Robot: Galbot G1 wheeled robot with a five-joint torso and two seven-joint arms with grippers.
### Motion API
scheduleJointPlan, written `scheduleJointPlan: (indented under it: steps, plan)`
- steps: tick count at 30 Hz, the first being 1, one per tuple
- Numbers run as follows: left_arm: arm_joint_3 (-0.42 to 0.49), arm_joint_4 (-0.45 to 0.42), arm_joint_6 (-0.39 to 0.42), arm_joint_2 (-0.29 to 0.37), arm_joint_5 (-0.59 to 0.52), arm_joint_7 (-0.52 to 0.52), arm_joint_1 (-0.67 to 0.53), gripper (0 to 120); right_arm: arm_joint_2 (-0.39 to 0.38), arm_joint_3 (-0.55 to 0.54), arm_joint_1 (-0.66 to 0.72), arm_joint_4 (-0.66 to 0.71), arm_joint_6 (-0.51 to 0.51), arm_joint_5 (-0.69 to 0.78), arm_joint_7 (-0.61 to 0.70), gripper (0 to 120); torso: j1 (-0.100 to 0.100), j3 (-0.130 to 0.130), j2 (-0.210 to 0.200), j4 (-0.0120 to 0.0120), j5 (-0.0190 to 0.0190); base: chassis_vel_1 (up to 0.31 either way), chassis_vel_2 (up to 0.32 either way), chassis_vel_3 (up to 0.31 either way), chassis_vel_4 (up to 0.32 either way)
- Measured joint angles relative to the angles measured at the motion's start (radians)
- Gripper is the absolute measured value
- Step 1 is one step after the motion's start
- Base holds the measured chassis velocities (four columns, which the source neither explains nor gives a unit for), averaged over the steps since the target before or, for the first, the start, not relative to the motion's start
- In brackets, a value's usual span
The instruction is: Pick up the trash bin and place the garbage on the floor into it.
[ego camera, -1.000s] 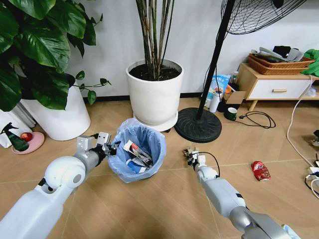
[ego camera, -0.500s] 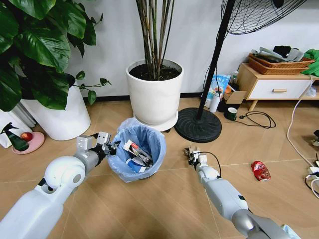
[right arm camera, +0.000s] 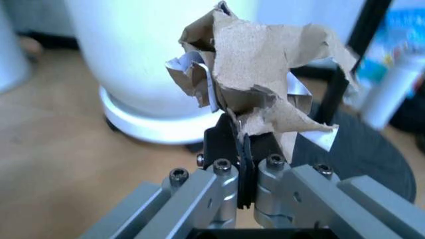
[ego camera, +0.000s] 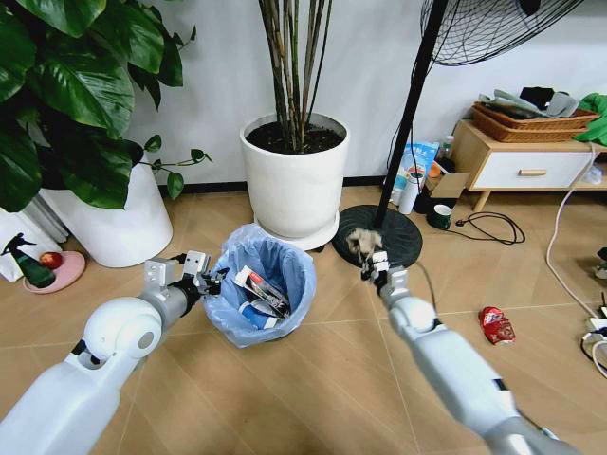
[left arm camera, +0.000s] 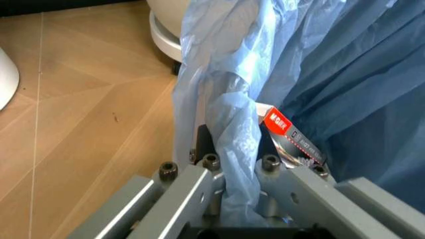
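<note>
The trash bin (ego camera: 260, 289) hides its black body under the blue bag (left arm camera: 226, 124). Things inside the trash bin include a box marked M&G. The bag is pinched between the left gripper's (left arm camera: 229, 174) fingertips. The fan (ego camera: 493, 24) above the bin is cut off.

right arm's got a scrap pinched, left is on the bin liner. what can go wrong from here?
1. The right pincer grips only a thin edge of the crumpled brown scrap; it may slip out short of the trash bin.
2. The left pincer is clamped on the blue bag, which could stretch or pull off.
3. A crushed red can lies on the floor.
</note>
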Motion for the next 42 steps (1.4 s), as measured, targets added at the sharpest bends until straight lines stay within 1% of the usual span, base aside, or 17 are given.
scheduleJointPlan:
  steps: [1,3,5,6,7,9,10,15,18,20,24,32,35,37,39,40,42]
  plan:
    - [0.000,0.000,0.000,0.001,0.000,-0.001,0.000,0,-0.044,-0.004,0.000,0.069,-0.021,0.050,-0.007,0,0.000,0.000,0.000,-0.0002,0.0006,0.000,0.000,0.000,0.000]
    - [0.000,0.000,0.000,0.001,0.000,-0.001,0.000,0,-0.058,-0.005,0.001,0.096,-0.031,0.070,-0.009,0,0.000,0.000,0.000,-0.0003,0.0005,0.000,0.000,0.000,0.000]
    - [0.001,0.000,0.000,-0.001,0.000,-0.001,-0.002,0,-0.126,-0.012,0.023,0.242,-0.084,0.208,-0.016,0,0.000,0.000,0.000,-0.0002,0.0003,0.000,0.000,0.000,0.000]
    - [0.001,0.000,0.000,-0.001,0.000,-0.001,-0.002,0,-0.126,-0.012,0.023,0.242,-0.084,0.208,-0.016,0,0.000,0.000,0.000,-0.0002,0.0003,0.000,0.000,0.000,0.000]
    - [0.003,0.000,0.000,-0.002,0.000,-0.001,-0.002,0,-0.148,-0.016,0.033,0.294,-0.098,0.250,-0.023,0,0.000,0.000,0.000,0.0001,0.0008,0.000,0.000,0.000,0.000]
    - [0.005,0.002,0.000,-0.002,0.000,-0.001,-0.002,0,-0.187,-0.028,0.058,0.394,-0.127,0.315,-0.044,0,0.000,0.000,0.000,0.0002,-0.0005,0.000,0.000,0.000,0.000]
    - [0.006,0.003,0.000,-0.002,0.000,-0.001,-0.003,0,-0.201,-0.037,0.069,0.433,-0.146,0.348,-0.051,0,0.000,0.000,0.000,0.0002,0.0003,0.000,0.000,0.000,0.000]
    - [0.010,0.007,0.000,-0.002,0.000,-0.001,-0.004,0,-0.231,-0.089,0.115,0.543,-0.193,0.451,-0.059,0,0.000,0.000,0.000,0.0002,-0.0002,0.000,0.000,0.000,0.000]
    - [0.014,0.009,0.000,0.003,-0.002,-0.001,-0.005,0,-0.250,-0.182,0.153,0.621,-0.213,0.503,-0.066,0,0.000,0.000,0.000,0.0002,0.0000,0.000,0.000,0.000,0.000]
    - [0.014,0.010,0.000,0.004,-0.003,0.000,-0.005,0,-0.251,-0.196,0.156,0.627,-0.213,0.504,-0.068,0,0.000,0.000,0.000,0.0002,0.0000,0.000,0.000,0.000,0.000]
    - [0.015,0.014,0.000,0.011,-0.005,0.001,-0.007,0,-0.247,-0.298,0.186,0.656,-0.217,0.501,-0.076,0,0.000,0.000,0.000,0.0002,0.0002,0.000,0.000,0.000,0.000]
    - [0.017,0.020,0.000,0.013,-0.007,0.003,-0.012,0,-0.253,-0.342,0.193,0.674,-0.234,0.475,-0.089,0,0.000,0.000,0.000,0.0002,0.0003,0.000,0.000,0.000,0.000]
    - [0.020,0.021,0.000,0.007,-0.006,0.004,-0.012,0,-0.278,-0.333,0.177,0.684,-0.236,0.421,-0.150,11,0.000,0.000,0.000,0.0000,0.0002,0.000,0.000,0.000,0.000]
    - [0.020,0.021,0.000,0.007,-0.006,0.004,-0.012,0,-0.282,-0.333,0.172,0.687,-0.236,0.414,-0.154,15,0.000,0.000,0.000,-0.0001,0.0003,0.000,0.000,0.000,0.000]
    - [0.021,0.022,0.000,0.005,-0.005,0.004,-0.015,0,-0.285,-0.333,0.169,0.687,-0.237,0.411,-0.154,25,0.000,0.000,0.000,-0.0001,0.0003,0.000,0.000,0.000,0.000]
    - [0.021,0.022,0.000,0.005,-0.005,0.004,-0.015,0,-0.285,-0.333,0.169,0.687,-0.237,0.411,-0.154,25,0.000,0.000,0.000,-0.0001,0.0003,0.000,0.000,0.000,0.000]
    - [0.021,0.022,0.000,0.005,-0.005,0.004,-0.017,0,-0.283,-0.335,0.170,0.680,-0.237,0.410,-0.154,36,0.000,0.000,0.000,0.0001,0.0003,0.000,0.000,0.000,0.000]
